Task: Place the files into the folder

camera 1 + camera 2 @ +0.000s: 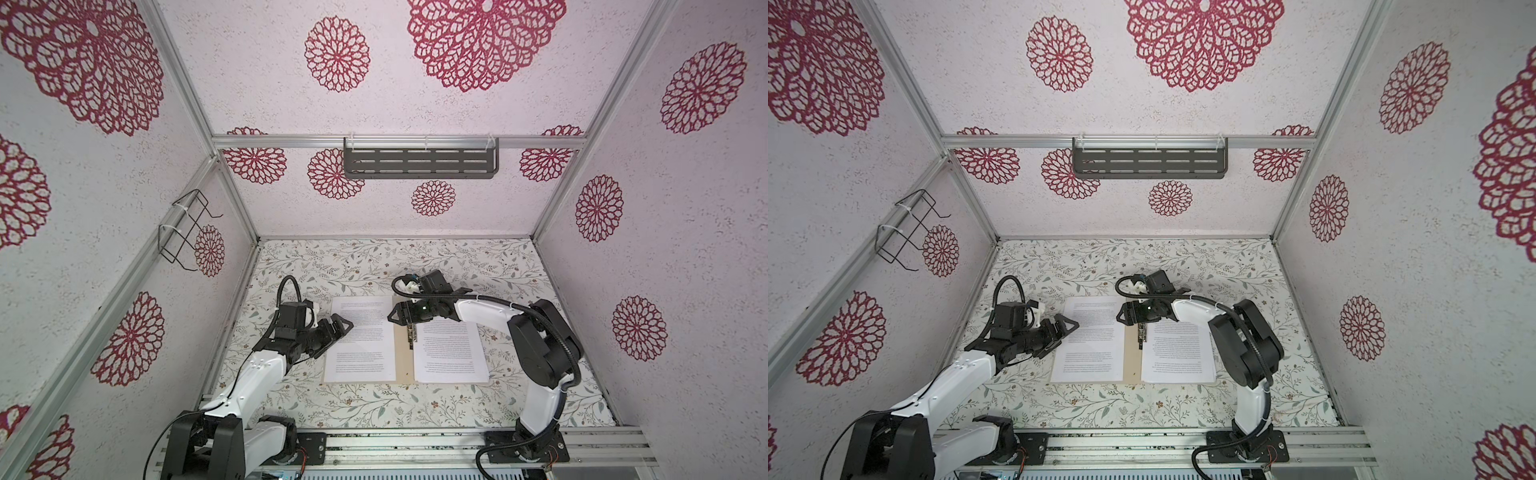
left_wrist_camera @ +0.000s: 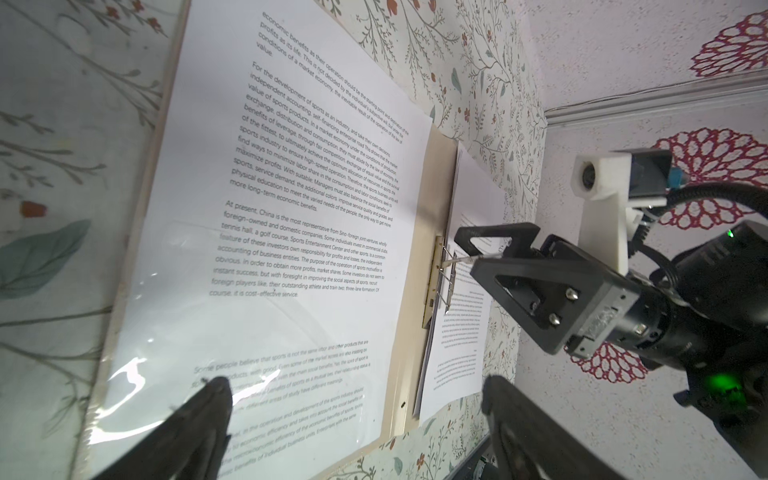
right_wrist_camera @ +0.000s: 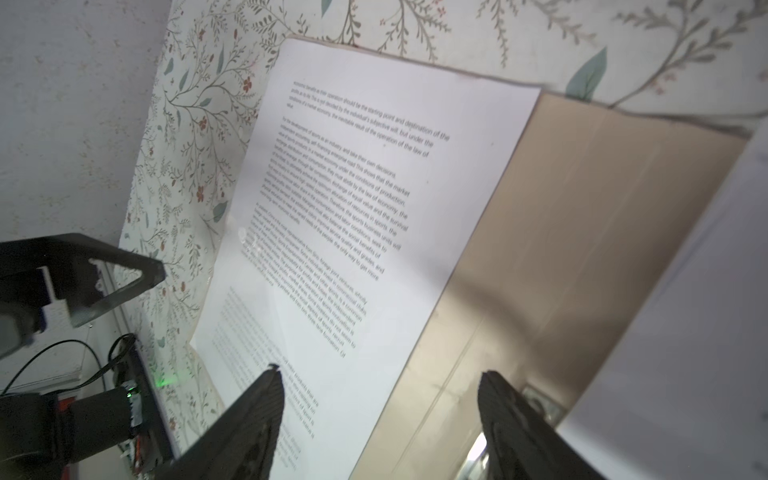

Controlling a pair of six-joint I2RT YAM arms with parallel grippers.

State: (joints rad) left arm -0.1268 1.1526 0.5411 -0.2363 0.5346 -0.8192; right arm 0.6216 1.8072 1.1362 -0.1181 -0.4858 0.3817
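Observation:
The tan folder (image 1: pixel 402 357) (image 1: pixel 1131 353) lies open and flat on the table in both top views. One printed sheet of the files (image 1: pixel 360 345) (image 2: pixel 291 199) (image 3: pixel 357 199) covers its left leaf, under a glossy film. A stack of files (image 1: pixel 451 353) (image 1: pixel 1177 353) (image 2: pixel 461 332) rests on the right leaf. The metal fastener (image 1: pixel 411 336) (image 2: pixel 439 282) sits by the spine. My left gripper (image 1: pixel 345 324) (image 1: pixel 1069 324) (image 2: pixel 355 382) is open at the left sheet's outer edge. My right gripper (image 1: pixel 392 313) (image 1: pixel 1120 312) (image 3: pixel 378 378) is open low over the spine's far end, beside the fastener, holding nothing.
A grey slotted shelf (image 1: pixel 419 163) hangs on the back wall and a black wire rack (image 1: pixel 187 228) on the left wall. The floral table (image 1: pixel 415 266) is bounded by walls on three sides and an aluminium rail (image 1: pixel 415 449) in front.

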